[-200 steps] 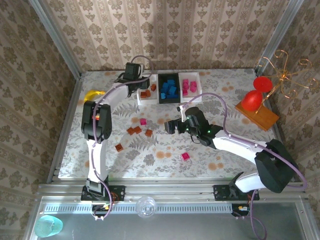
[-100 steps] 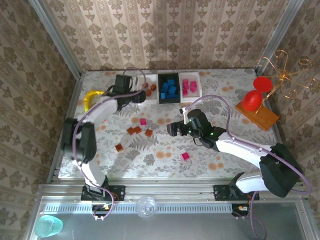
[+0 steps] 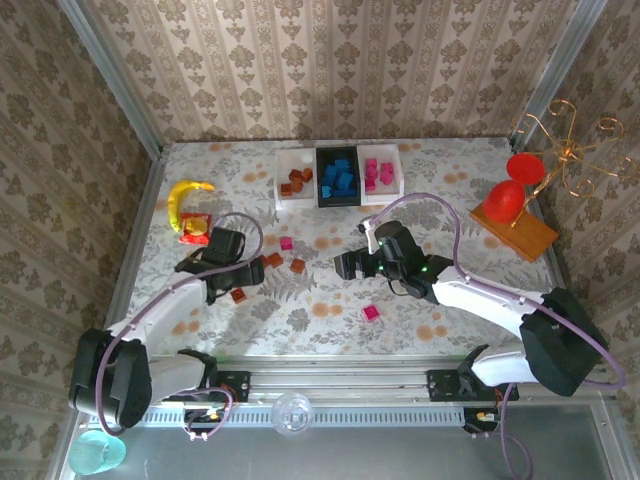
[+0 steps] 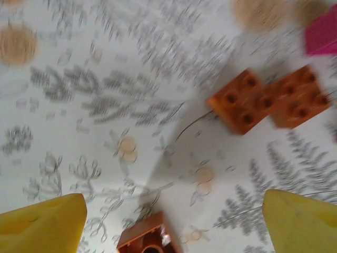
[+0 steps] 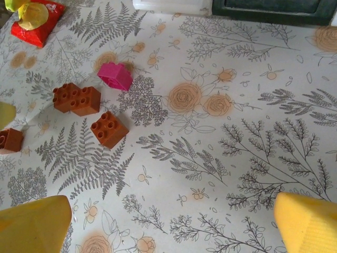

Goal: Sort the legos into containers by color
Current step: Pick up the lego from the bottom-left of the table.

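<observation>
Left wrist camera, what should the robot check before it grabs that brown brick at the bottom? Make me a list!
1. Left gripper open: ok.
2. Brown brick between its fingers: ok, though the picture's edge cuts it off.
3. Neighbours out of the way: ok, the brown pair lies apart from it.
4. Height above the brick: cannot tell.
5. Left white tray has room for more brown: ok.
6. Right gripper not in the way: ok, open and empty, off to the side.

No readable text — seemingly none.
</observation>
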Controlling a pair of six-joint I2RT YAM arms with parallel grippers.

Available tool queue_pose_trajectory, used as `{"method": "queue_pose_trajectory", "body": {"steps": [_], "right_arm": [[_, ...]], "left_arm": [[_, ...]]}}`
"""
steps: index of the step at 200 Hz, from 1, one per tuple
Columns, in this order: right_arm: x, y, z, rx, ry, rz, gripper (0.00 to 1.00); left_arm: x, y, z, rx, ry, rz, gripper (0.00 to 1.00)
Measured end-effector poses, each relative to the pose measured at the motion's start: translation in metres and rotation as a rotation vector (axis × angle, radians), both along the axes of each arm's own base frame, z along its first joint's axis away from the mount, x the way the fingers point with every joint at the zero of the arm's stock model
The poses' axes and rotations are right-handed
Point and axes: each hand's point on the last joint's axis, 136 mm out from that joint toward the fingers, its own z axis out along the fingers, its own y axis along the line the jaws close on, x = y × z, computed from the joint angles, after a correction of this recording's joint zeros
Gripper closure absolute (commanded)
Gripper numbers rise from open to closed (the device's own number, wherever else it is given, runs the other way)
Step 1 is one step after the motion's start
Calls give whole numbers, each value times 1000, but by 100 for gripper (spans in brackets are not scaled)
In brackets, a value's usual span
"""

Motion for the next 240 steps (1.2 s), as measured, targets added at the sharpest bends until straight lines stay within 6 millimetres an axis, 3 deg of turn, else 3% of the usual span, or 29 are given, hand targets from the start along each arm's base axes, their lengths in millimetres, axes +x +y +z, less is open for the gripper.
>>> {"method": "queue_pose_trajectory", "body": {"steps": [27,70,162,213,240], "right_arm": [[-3,0,-8,-7,20,8,0],[-5,0,-10,-9,26,11,0],[-5,-1,-11,-10,27,11,0],[-5,-1,-11,-10,27,11,0],[-5,-1,-9,-7,24,10,0]], "left_arm": [[-16,7,-24,16,86,46,14],[-21,2,-41,-5,153,67,31],[-18,-22,-44,-28,137,9,60],[-21,-34,-42,-14,122,-42,65],[1,-48,-19,-44,43,-68,65]]}}
